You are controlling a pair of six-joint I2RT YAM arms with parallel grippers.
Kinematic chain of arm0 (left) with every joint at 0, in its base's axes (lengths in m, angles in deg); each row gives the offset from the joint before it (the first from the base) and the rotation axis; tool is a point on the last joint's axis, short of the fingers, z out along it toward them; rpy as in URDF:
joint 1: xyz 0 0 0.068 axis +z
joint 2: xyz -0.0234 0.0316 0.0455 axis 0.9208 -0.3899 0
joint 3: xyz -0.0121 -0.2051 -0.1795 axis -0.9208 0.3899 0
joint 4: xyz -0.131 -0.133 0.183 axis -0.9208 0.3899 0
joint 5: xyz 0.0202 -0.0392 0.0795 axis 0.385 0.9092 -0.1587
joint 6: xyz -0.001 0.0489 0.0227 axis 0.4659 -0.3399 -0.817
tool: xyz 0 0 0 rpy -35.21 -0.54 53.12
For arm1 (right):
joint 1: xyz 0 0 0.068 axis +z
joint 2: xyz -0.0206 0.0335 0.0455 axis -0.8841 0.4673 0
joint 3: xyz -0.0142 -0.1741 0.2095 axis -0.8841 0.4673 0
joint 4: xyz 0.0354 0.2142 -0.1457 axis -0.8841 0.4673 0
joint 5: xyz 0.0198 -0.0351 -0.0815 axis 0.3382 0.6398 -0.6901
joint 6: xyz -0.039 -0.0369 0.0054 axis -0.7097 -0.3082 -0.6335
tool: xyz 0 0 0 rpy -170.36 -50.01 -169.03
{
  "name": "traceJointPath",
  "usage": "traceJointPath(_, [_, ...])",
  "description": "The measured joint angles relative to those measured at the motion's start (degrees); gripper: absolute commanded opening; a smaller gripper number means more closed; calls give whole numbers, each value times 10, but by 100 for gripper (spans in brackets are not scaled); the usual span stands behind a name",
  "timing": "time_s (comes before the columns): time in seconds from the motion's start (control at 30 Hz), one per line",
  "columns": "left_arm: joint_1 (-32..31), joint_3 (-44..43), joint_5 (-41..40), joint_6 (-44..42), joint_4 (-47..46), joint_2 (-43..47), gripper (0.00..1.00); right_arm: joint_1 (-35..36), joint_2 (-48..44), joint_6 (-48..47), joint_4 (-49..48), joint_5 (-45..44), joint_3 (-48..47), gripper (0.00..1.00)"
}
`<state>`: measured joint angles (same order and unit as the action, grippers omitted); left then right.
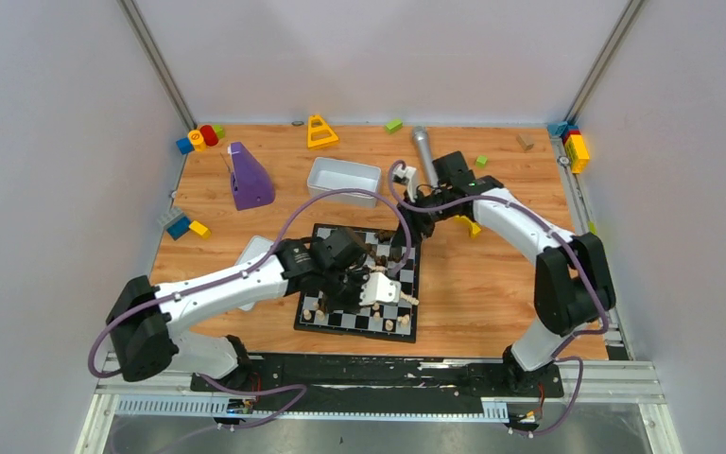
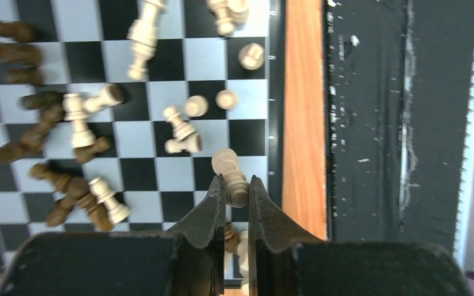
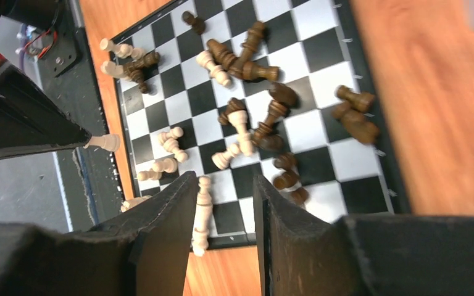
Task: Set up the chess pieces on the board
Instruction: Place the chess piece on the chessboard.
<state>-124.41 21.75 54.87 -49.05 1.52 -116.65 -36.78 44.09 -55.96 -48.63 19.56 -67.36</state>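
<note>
**Left arm holds one pale chessman; right arm's jaws empty above the board**

From above, the board [image 1: 340, 320] lies on the wooden table in front of the two arm bases, just left of centre. Chess pieces [image 1: 375, 253] are strewn over it, most of them tipped over. The left gripper [image 1: 380, 288] reaches across the board's left half to its middle. The right gripper [image 1: 404, 244] hangs over the far right corner. Behind the board are a white tray [image 1: 343, 180] and a purple wedge-shaped toy [image 1: 248, 177], with toy blocks [image 1: 198, 139] in the far corners.

The left wrist camera looks straight down on the squares. The left gripper [image 2: 237, 186] is clenched on a pale piece [image 2: 227, 163], which sits above the squares next to the board's black border. Dark pieces [image 2: 34, 132] lie in a heap further in, with pale ones scattered among them.

On the right wrist camera, the right gripper [image 3: 224, 183] has its jaws apart with nothing between them. Just beside one finger, a fallen pale chessman [image 3: 202, 213] lies across the border of the board [image 3: 311, 132]. Brown pieces [image 3: 265, 126] are piled around the middle. At the left edge of this view, the other arm's dark fingers show the pale piece [image 3: 103, 143] at their tip.
</note>
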Motion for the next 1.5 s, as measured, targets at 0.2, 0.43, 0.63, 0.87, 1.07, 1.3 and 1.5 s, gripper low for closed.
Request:
traceJointPath(0.2, [-12,-30,37,2,44,-73,2,-72,-80,0,0,-13,31,41])
traceJointPath(0.43, [-16,-56,45,5,61,-132,5,-112,-122,0,1,-20,82,42])
traceJointPath(0.63, [-16,-62,44,9,59,-163,5,-117,-132,0,0,-19,99,42])
traceJointPath(0.87, [-16,-65,42,13,50,-165,6,-119,-132,0,-2,-18,101,42])
traceJointPath(1.07, [-16,-65,40,14,43,-167,10,-120,-132,0,-2,-16,101,43])
traceJointPath(1.3, [-16,-67,39,14,45,-174,10,-120,-132,0,-2,-15,101,46])
traceJointPath(1.5, [-16,-68,34,17,48,-174,17,-116,-132,-1,0,-24,103,53])
